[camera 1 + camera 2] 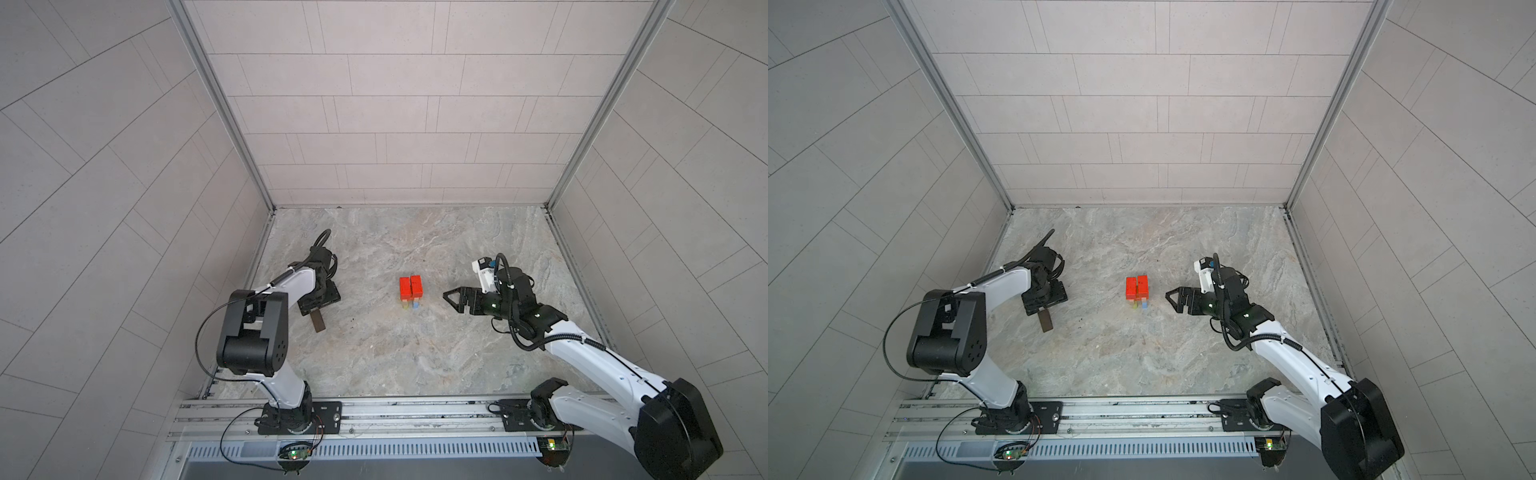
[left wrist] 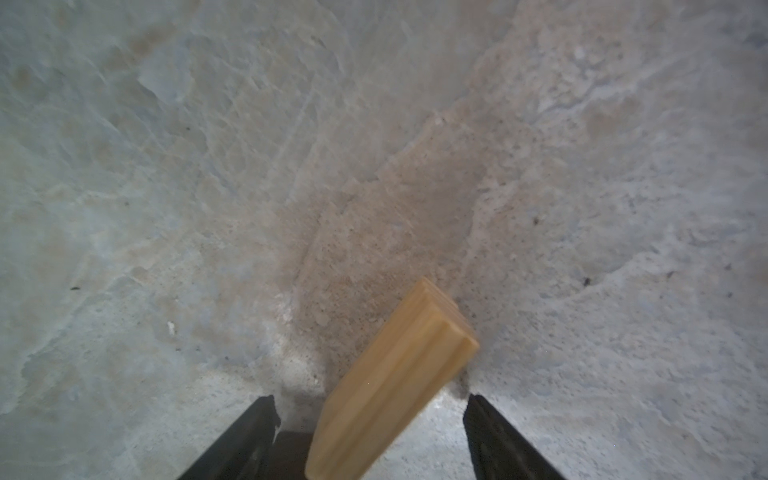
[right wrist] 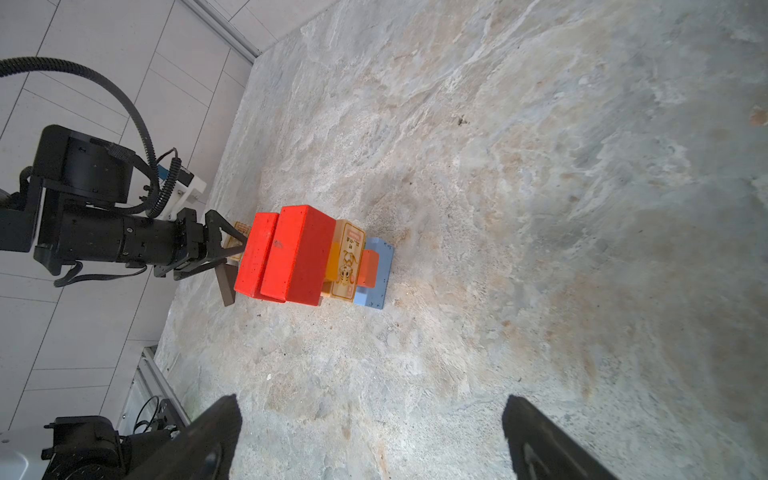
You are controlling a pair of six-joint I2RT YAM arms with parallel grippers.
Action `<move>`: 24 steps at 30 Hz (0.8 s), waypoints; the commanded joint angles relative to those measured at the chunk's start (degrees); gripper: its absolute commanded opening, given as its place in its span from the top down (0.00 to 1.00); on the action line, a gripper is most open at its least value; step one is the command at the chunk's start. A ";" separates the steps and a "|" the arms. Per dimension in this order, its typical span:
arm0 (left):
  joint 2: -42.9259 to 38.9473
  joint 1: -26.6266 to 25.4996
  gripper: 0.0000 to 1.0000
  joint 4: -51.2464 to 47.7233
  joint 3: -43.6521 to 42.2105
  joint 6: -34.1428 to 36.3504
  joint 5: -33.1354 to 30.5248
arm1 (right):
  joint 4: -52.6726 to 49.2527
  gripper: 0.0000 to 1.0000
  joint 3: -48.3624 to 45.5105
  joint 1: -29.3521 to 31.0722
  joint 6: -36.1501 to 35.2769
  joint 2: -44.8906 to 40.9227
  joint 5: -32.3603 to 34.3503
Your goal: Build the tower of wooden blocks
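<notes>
tower (image 1: 410,291): on table (image 1: 415,357), between both grippers; red blocks (image 3: 291,253) on top, blue block (image 3: 376,274) at foot | left gripper (image 2: 372,398): left of tower, well apart; jaws apart, tan block (image 2: 390,374) slanting between them, clear of both | brown block (image 1: 318,322): just beside left gripper | right gripper (image 3: 370,401): right of tower, near, facing it; jaws wide, empty

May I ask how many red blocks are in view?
2. The left red block and the right red block lie side by side atop the tower; lower ones may be hidden.
</notes>
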 commanded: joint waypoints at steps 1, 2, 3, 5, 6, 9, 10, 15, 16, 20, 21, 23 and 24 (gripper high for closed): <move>0.75 0.04 0.34 -1.99 2.19 -0.09 -0.17 | 0.90 0.01 -0.66 -0.18 0.16 0.20 0.07; 0.92 0.05 0.39 -2.01 2.53 -0.16 0.05 | 0.88 0.01 -0.68 -0.20 0.16 0.23 0.12; 1.21 0.00 0.46 -2.01 2.73 -0.38 0.22 | 0.85 0.01 -0.68 -0.18 0.21 0.26 0.15; 1.56 -0.08 0.55 -1.88 3.18 -0.23 0.65 | 0.87 0.01 -0.72 -0.15 0.18 0.29 0.16; 1.82 -0.04 0.58 -1.92 3.49 0.06 0.66 | 0.90 0.01 -0.67 -0.14 0.16 0.35 0.11; 2.94 -0.25 0.66 -2.48 4.64 0.66 0.37 | 0.89 0.00 -0.71 -0.13 0.18 0.46 0.07; 3.37 -0.32 0.70 -2.54 5.00 0.76 0.37 | 0.90 0.01 -0.67 -0.14 0.16 0.51 0.10; 3.83 -1.32 0.85 -3.20 6.03 1.31 -0.03 | 0.86 0.01 -0.67 -0.14 0.16 0.64 0.18; 3.79 -1.77 0.86 -3.56 6.31 1.61 -0.35 | 0.84 0.00 -0.69 -0.15 0.16 0.71 0.15; 3.85 -6.18 0.91 -6.44 8.99 3.39 -5.62 | 1.19 0.00 -0.67 -0.13 0.27 1.12 0.14; 4.23 -7.62 0.92 -7.44 9.88 3.96 -7.36 | 1.25 0.01 -0.69 -0.13 0.41 1.25 0.07; 5.43 -10.51 0.92 -9.90 11.79 4.44 -11.07 | 1.31 0.01 -0.67 -0.13 0.34 1.37 -0.01; 6.43 -11.94 0.92 -11.54 13.09 4.46 -13.09 | 1.29 0.01 -0.67 -0.13 0.33 1.35 -0.02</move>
